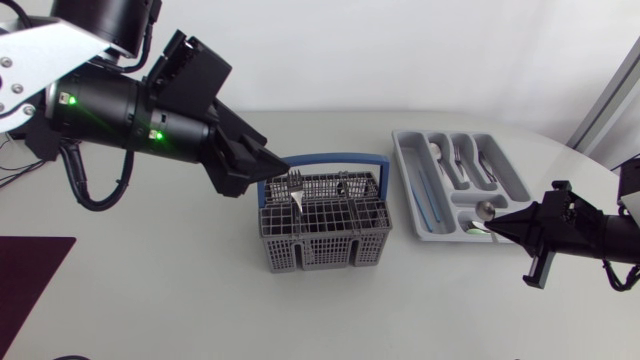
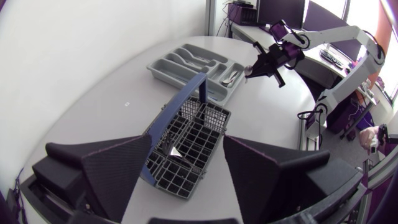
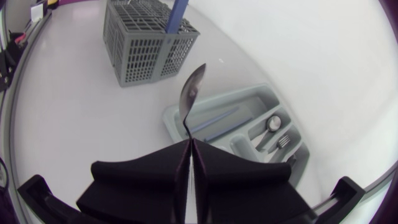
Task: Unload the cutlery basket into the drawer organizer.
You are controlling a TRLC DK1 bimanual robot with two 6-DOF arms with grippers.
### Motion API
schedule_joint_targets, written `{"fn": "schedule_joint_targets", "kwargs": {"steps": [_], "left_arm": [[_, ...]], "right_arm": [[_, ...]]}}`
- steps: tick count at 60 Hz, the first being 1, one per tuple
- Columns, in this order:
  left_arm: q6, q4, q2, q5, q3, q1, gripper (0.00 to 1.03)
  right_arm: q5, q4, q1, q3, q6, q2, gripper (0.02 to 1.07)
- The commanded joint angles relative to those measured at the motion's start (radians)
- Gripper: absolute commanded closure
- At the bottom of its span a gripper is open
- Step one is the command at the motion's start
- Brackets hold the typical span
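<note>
My right claw (image 3: pixel 189 142) is pressed together on the thin stem of a steel spoon (image 3: pixel 191 93). Both matte black wedges lie flat against the stem from either side. The polished oval bowl stands out ahead of the tips with a slight curve. From above, that bowl hangs over the near end of the drawer organizer (image 1: pixel 405 165), at the short crosswise compartment closest to my right arm. I cannot tell whether it touches the tray.

The organizer is a smooth, pale grey plastic tray with rounded corners and moulded dividers. Long narrow channels run side by side in it. A second spoon (image 1: pixel 437 152) and some forks (image 1: pixel 460 155) lie in them, and slim pieces that I cannot make out lie in the longest channel.

My left claw (image 2: pixel 188 146) stands wide apart and holds nothing. Its two broad fingers (image 2: pixel 118 171) show a fine cross-hatched texture on their inner faces. It hangs over the cutlery basket (image 1: pixel 325 240), above the back corner on my left arm's side. The basket is a boxy grey plastic lattice with open grid walls and square cells. A blue arched handle (image 1: pixel 330 160) spans its top. A steel fork (image 1: pixel 295 190) leans in one of the rear cells, just beside my left fingertips.

Basket and organizer sit near each other but apart on the matte off-white table (image 1: pixel 150 290).
</note>
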Motion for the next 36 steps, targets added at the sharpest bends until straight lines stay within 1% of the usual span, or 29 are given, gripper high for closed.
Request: {"fn": "schedule_joint_targets", "kwargs": {"steps": [1, 2, 6, 14, 17, 18, 25, 32, 36], "left_arm": [[0.028, -0.012, 0.021, -0.015, -0.01, -0.011, 0.09], [0.034, -0.015, 0.021, -0.024, -0.01, -0.015, 0.09], [0.043, -0.025, 0.023, -0.028, -0.006, -0.017, 0.09], [0.06, -0.052, 0.023, -0.028, 0.005, -0.015, 0.09], [0.065, -0.058, 0.023, -0.032, 0.008, -0.017, 0.09], [0.071, -0.064, 0.023, -0.033, 0.008, -0.017, 0.09], [0.084, -0.081, 0.021, -0.035, 0.009, -0.02, 0.1], [0.091, -0.088, 0.02, -0.044, 0.009, -0.027, 0.1], [0.092, -0.09, 0.021, -0.048, 0.009, -0.035, 0.1]], "right_arm": [[0.034, 0.08, -0.018, 0.023, -0.057, 0.072, 1.01], [0.052, 0.112, -0.018, 0.031, -0.057, 0.101, 1.01], [0.085, 0.176, -0.024, 0.054, -0.057, 0.161, 1.01], [0.155, 0.285, -0.023, 0.083, -0.06, 0.258, 1.01], [0.172, 0.305, -0.023, 0.089, -0.063, 0.279, 1.01], [0.186, 0.331, -0.023, 0.095, -0.066, 0.302, 1.01], [0.24, 0.411, -0.017, 0.103, -0.086, 0.368, 1.01], [0.316, 0.463, 0.005, 0.092, -0.132, 0.427, 1.01], [0.344, 0.488, 0.017, 0.085, -0.138, 0.442, 1.01]]}}
